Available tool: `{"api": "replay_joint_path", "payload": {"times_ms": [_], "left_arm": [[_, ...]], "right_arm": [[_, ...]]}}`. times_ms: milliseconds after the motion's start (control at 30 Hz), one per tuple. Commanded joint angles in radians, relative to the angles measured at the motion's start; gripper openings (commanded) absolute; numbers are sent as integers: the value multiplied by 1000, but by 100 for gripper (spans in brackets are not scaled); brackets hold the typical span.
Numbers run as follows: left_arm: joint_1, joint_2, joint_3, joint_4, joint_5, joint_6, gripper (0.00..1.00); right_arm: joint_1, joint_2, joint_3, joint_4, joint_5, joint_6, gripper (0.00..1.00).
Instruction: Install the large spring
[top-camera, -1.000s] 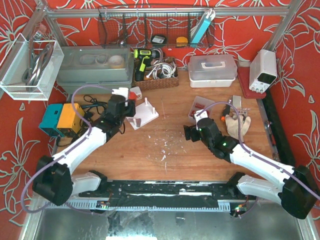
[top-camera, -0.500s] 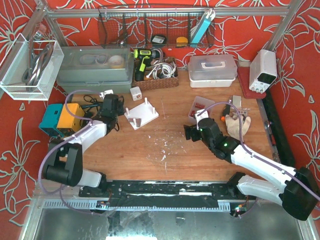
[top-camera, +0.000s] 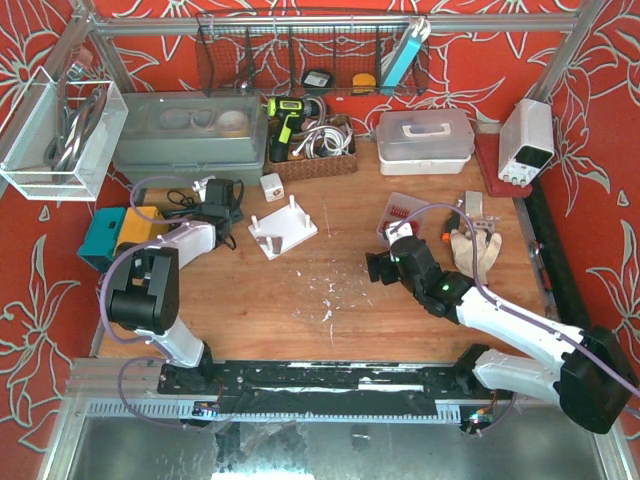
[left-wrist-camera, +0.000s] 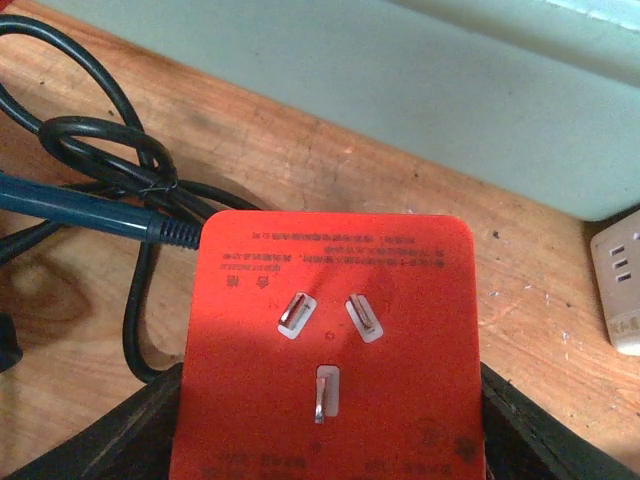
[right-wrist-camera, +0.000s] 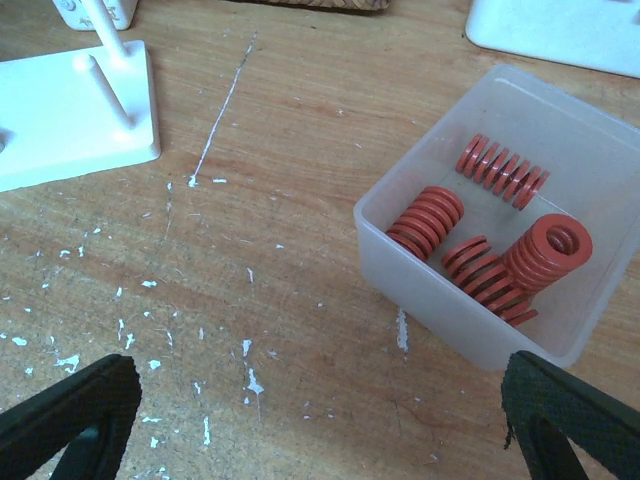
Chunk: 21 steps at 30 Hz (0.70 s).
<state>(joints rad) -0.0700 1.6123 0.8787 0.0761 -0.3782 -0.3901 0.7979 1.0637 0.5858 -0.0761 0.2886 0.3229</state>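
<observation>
Several red springs (right-wrist-camera: 490, 230) of differing thickness lie in a clear tub (right-wrist-camera: 450, 290), which shows in the top view (top-camera: 400, 212) at mid right. I cannot tell which is the large spring. My right gripper (right-wrist-camera: 320, 430) stands open over bare wood just left of the tub (top-camera: 375, 268), with nothing between its fingers. The white peg base (top-camera: 283, 228) sits at mid table (right-wrist-camera: 70, 110). My left gripper (top-camera: 222, 195) is at the back left, shut on a red three-prong plug block (left-wrist-camera: 330, 340).
A grey-green lidded bin (top-camera: 190, 135) stands right behind the left gripper (left-wrist-camera: 420, 90). Black cables (left-wrist-camera: 100, 170) coil beside it, and a white socket block (left-wrist-camera: 620, 280) lies to the right. A teal-orange box (top-camera: 120, 235), white case (top-camera: 425, 138), glove (top-camera: 475, 248) and power supply (top-camera: 527, 140) ring the table.
My left arm has swung down and to the left, carrying the red plug block from near the peg base to the grey-green bin. The right arm has barely moved.
</observation>
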Motion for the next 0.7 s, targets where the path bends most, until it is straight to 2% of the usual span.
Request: {"api": "replay_joint_path", "payload": {"times_ms": [0, 67, 167, 400, 667], "left_arm": [[10, 5, 28, 0, -16, -10, 66], [10, 7, 32, -10, -17, -10, 72], [10, 14, 40, -33, -24, -8, 75], [10, 6, 58, -84, -11, -33, 76], [-8, -206, -24, -122, 88, -124, 85]], "right_arm": [[7, 6, 13, -17, 30, -2, 99], [7, 0, 11, -18, 37, -2, 99], [7, -9, 12, -25, 42, -2, 99], [7, -35, 6, -33, 62, -2, 99], [9, -35, 7, -32, 62, -1, 99]]}}
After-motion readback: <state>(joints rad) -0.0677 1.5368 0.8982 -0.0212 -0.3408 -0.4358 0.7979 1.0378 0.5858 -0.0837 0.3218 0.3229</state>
